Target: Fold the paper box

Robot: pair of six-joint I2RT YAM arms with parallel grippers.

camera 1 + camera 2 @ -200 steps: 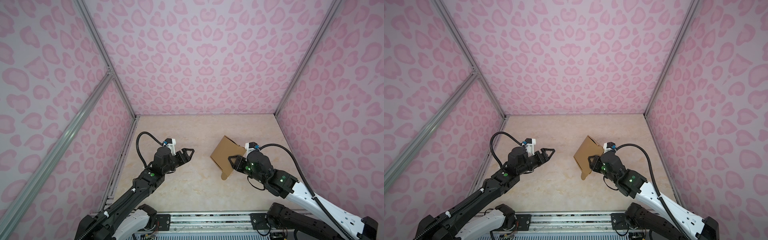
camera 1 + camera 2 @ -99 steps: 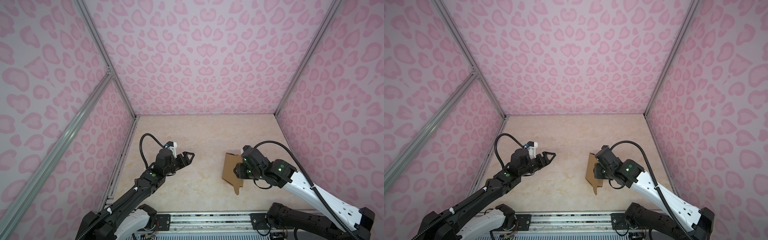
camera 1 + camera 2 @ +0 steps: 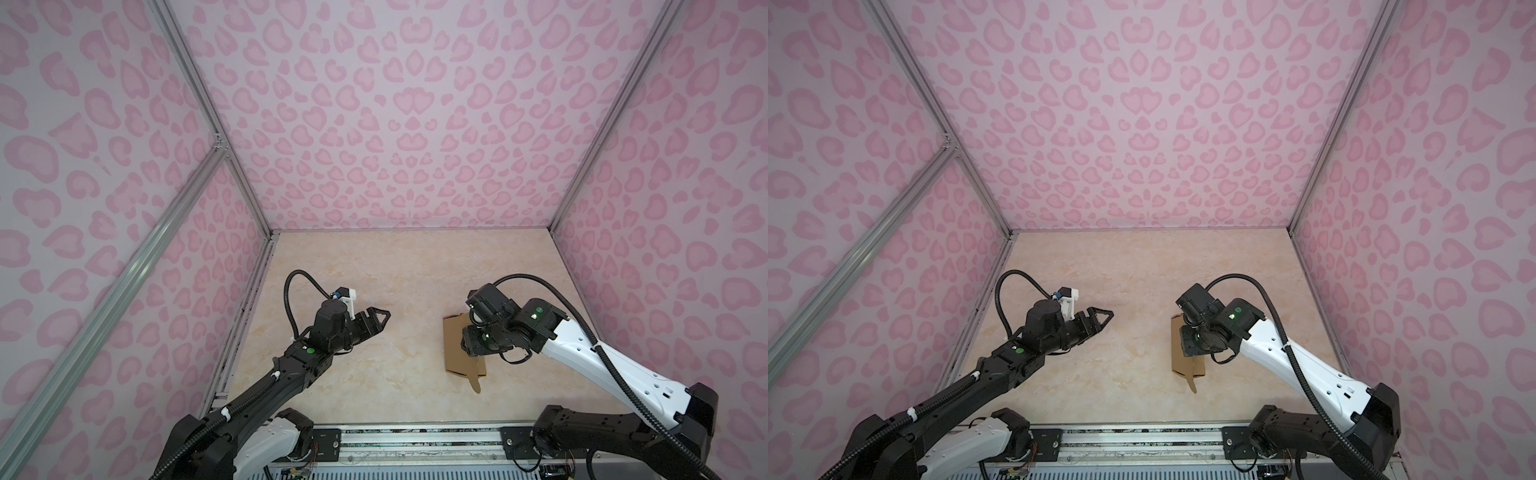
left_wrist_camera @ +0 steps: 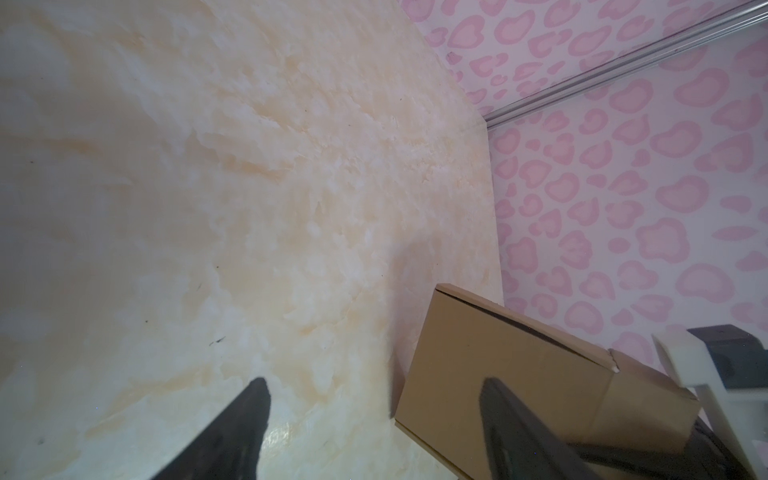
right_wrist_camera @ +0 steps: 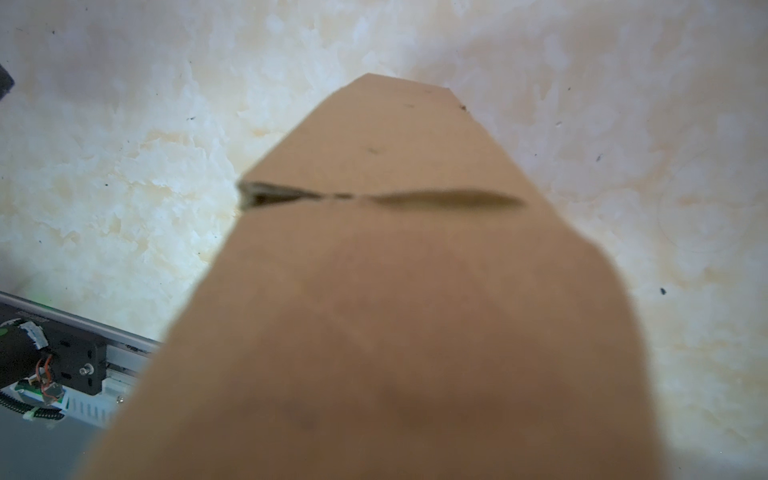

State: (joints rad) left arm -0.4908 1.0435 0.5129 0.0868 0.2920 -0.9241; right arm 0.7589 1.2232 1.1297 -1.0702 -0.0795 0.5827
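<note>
Two pincers: left pincer (image 3: 382, 319) gapes empty, right pincer (image 3: 468, 351) clamps the paper box (image 3: 453, 348), its inside hidden.

No words, numbers, brand marks or signs can be read in any view. The paper box (image 3: 452, 353) shows only plain brown card. The walls (image 3: 395, 124) carry a pink blotch pattern and no writing. A small round green dot sits on the left arm (image 3: 291, 365) and another on the right arm (image 3: 573, 345), with no legible lettering.
</note>
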